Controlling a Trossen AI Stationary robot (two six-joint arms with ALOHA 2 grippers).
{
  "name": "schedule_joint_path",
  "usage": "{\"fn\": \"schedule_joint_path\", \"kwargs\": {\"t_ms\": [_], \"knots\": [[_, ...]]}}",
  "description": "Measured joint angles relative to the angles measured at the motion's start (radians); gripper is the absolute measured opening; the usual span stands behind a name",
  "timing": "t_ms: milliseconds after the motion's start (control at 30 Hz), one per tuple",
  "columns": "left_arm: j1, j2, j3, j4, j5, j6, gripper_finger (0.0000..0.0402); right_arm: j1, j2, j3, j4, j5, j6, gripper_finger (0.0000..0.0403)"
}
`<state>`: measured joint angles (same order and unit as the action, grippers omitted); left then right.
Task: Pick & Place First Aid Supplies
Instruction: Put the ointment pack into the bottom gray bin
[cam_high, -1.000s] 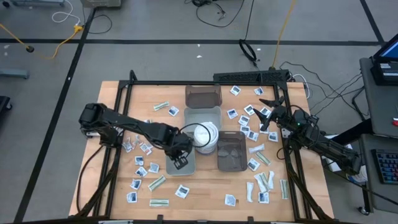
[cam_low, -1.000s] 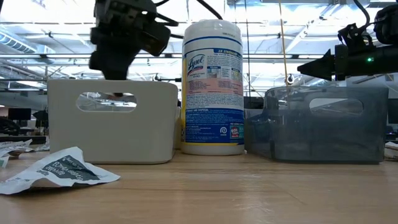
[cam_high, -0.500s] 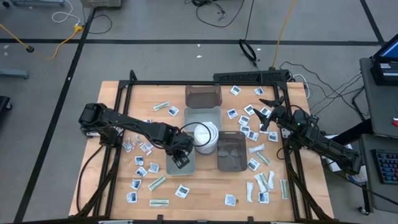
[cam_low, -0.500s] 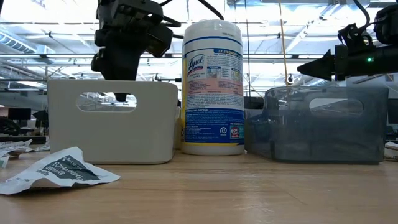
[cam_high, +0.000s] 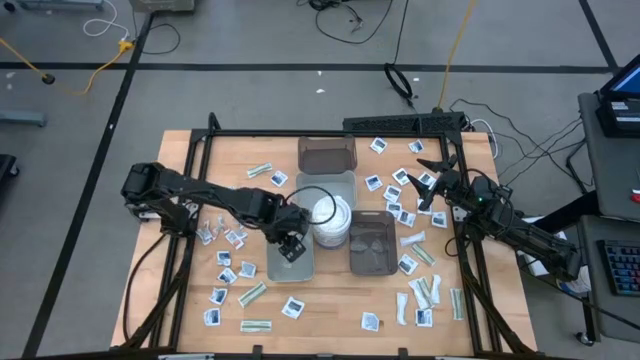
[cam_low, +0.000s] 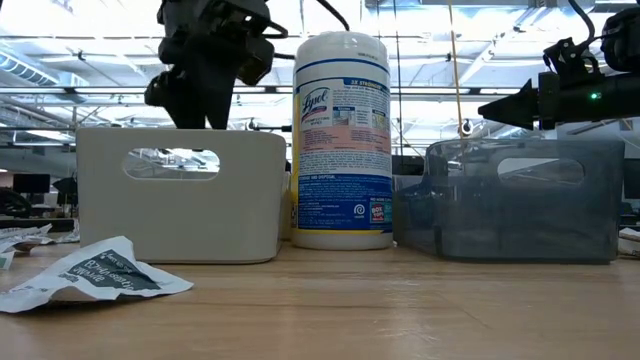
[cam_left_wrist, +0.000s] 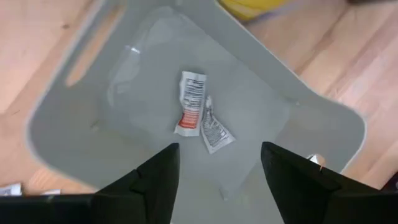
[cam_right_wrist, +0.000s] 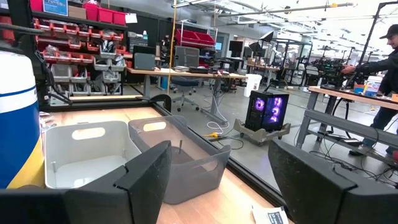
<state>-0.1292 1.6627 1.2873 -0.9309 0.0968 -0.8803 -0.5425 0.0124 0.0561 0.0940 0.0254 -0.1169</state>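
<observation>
Packets (cam_high: 222, 296) lie scattered over the wooden table (cam_high: 330, 310) on both sides of the trays. On the left, my left gripper (cam_high: 291, 248) hangs over the grey tray (cam_left_wrist: 261, 112), jaws parted and holding nothing; two packets in the tray (cam_left_wrist: 198, 113) lie on its floor. Beside it stands the white tub (cam_low: 342, 140), then the dark tray (cam_low: 520, 200). My right gripper (cam_high: 428, 182) waits above the packets at the right, jaws apart.

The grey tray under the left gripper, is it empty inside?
No, two small packets lie on the floor of the grey tray, below the open left gripper.
</observation>
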Motion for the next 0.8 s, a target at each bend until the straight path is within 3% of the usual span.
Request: {"fn": "schedule_joint_path", "kwargs": {"t_ms": [500, 800], "knots": [[0.038, -0.184, -0.11, -0.005, -0.001, -0.287, 0.0188, 0.0, 0.0, 0.0, 0.0, 0.0, 0.0, 0.0263], [0.019, -0.287, -0.234, -0.002, 0.0, -0.442, 0.0198, 0.0, 0.0, 0.0, 0.0, 0.0, 0.0, 0.0263]]}}
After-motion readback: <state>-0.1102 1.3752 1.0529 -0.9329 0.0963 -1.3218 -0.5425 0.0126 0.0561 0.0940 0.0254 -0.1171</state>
